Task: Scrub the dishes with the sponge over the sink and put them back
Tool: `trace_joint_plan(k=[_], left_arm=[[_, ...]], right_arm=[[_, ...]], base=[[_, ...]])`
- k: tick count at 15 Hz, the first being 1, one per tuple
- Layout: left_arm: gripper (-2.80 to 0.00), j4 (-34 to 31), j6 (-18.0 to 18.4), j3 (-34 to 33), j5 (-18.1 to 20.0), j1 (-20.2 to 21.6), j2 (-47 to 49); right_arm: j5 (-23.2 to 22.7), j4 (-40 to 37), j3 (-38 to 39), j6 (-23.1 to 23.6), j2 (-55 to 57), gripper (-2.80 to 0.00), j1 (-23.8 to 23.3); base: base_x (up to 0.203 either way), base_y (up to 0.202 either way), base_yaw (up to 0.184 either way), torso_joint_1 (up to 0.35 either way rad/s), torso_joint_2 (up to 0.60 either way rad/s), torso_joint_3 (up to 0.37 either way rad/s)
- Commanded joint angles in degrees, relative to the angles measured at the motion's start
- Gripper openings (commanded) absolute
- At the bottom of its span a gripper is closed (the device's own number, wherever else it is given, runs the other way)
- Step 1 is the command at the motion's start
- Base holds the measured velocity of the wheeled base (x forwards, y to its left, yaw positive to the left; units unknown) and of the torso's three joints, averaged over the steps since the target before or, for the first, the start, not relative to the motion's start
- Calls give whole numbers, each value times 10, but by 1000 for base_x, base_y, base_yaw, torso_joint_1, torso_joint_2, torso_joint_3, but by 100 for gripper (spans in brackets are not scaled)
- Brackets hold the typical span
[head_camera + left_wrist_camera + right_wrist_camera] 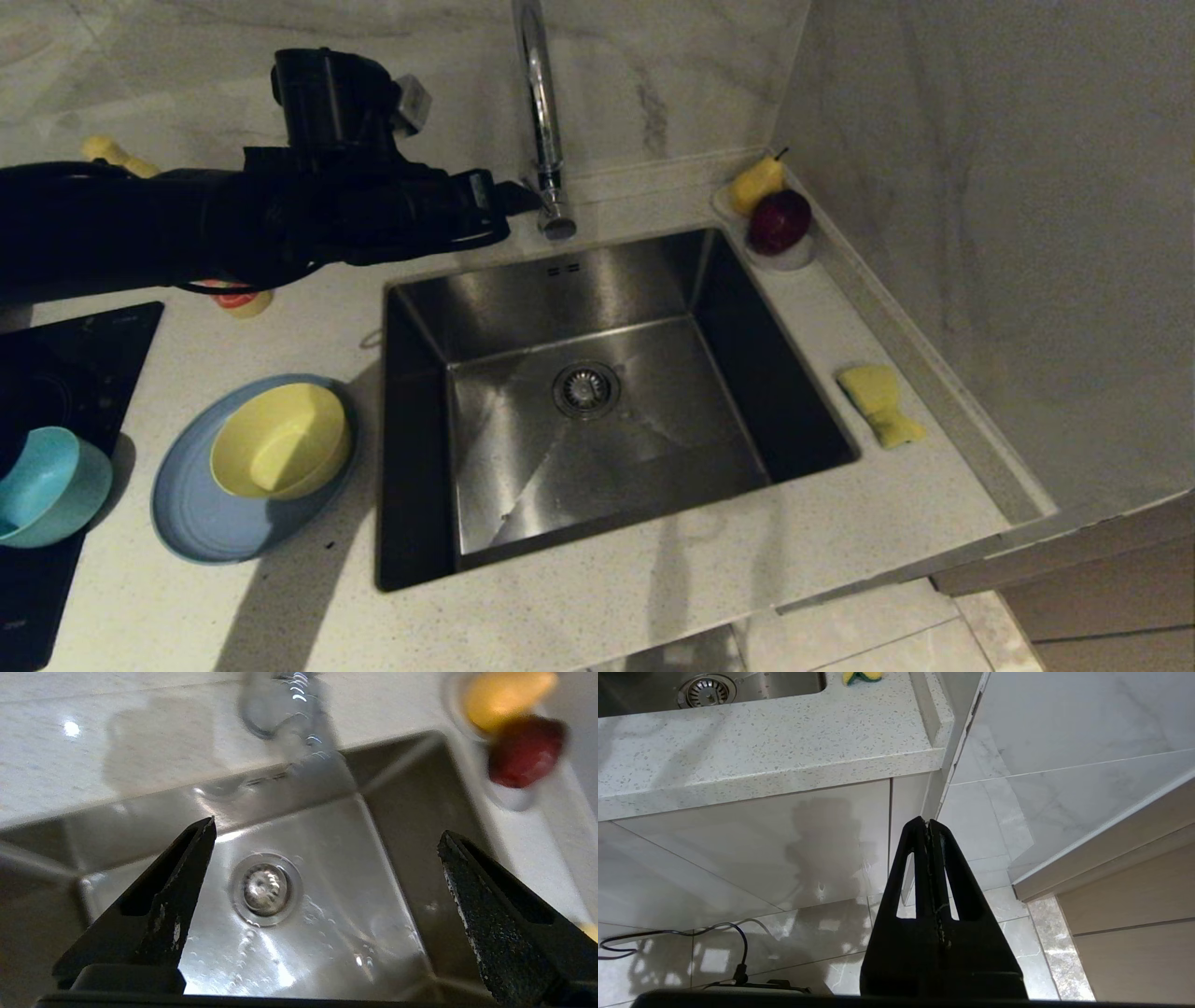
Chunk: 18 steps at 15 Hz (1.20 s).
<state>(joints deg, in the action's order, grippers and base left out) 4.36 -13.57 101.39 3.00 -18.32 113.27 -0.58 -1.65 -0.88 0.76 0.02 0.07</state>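
The slate-blue plate (196, 513) lies on the counter left of the sink (420, 439), with the pale-yellow bowl (280, 439) sitting in it. The teal bowl (42, 485) rests tilted on the black hob. On the counter right of the sink lies the yellow sponge (879, 401), also seen as the sponge (863, 676) in the right wrist view. My left gripper (512, 201) hangs over the sink's back-left corner beside the tap (541, 112). Its fingers stand wide open and empty above the basin (350, 882), left gripper (327, 833). My right gripper (927, 823) is shut, parked low before the cabinet front.
A white dish (789, 257) holding a yellow pear (754, 182) and a dark red apple (780, 222) stands at the sink's back-right corner. The black hob (84, 355) fills the counter's left edge. A wall rises close on the right. The drain (585, 388) sits mid-basin.
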Motion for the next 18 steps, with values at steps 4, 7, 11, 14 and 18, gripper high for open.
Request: trace_joint_plan(k=[4, 7, 11, 14, 18], left_arm=[[0, 113, -5, -69, -6, -14, -34], [0, 116, -7, -65, -6, -15, -36], [0, 115, -8, -62, -1, -15, -35], [0, 114, -8, -60, -1, -15, -34], [0, 116, -9, -60, 0, -15, -33]], right_arm=[[0, 0, 0, 0, -1, -280, 0], [0, 0, 0, 0, -1, -280, 0], [0, 0, 0, 0, -1, -280, 0], [0, 0, 0, 0, -1, -280, 0], [0, 0, 0, 0, -1, -280, 0]], base=[[0, 0, 0, 0, 0, 0], [0, 0, 0, 0, 0, 0], [0, 0, 0, 0, 0, 0], [0, 0, 0, -1, 1, -55], [0, 0, 0, 0, 2, -178]])
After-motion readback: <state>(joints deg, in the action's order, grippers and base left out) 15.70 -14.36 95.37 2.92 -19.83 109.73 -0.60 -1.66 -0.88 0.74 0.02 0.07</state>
